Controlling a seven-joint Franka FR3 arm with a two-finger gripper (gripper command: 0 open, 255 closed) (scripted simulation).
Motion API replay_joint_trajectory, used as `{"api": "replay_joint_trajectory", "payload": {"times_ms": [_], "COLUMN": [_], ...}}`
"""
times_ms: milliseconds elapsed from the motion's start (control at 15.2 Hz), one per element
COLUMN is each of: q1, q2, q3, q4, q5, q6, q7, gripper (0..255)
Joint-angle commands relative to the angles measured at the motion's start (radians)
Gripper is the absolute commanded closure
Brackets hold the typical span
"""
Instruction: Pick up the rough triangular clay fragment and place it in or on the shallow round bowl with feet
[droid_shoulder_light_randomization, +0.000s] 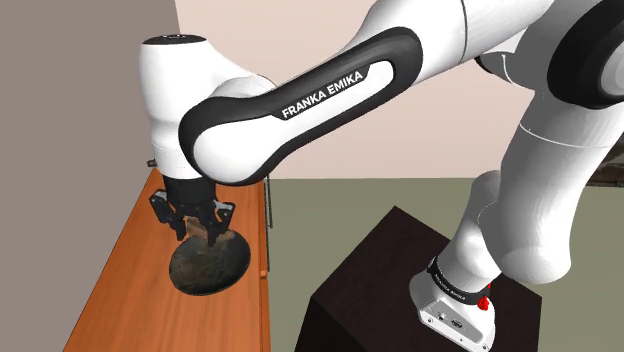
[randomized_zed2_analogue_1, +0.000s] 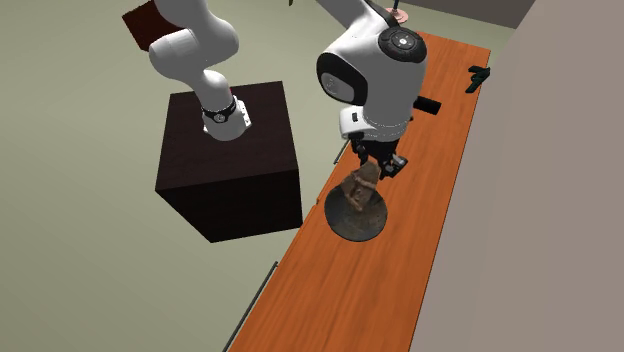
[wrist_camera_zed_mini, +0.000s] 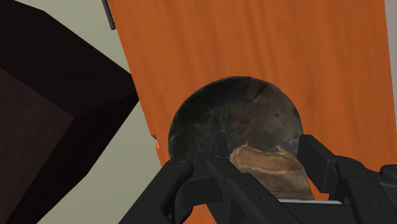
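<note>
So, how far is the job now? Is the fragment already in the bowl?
Done: the fragment is picked up, and the gripper is shut on it.
In hand: it hangs right over the dark bowl on the orange table. I cannot tell whether it touches the bowl.
Left: lower it if needed, open the fingers and pull back.

Flat, even, fairly bright light, soft gradients across the white arm (droid_shoulder_light_randomization: 345, 85), matte colours throughout.
</note>
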Motion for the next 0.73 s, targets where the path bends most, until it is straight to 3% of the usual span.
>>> {"api": "replay_joint_trajectory", "payload": {"times_ms": [0, 660], "q1": [0.003, 0.012], "q2": [0.017, 0.088], "q3": [0.0, -0.008], "q4": [-0.006, -0.056], "q5": [-0.006, -0.029], "q6": [0.023, 0.142], "q7": [0.005, 0.013], "gripper": [255, 255]}}
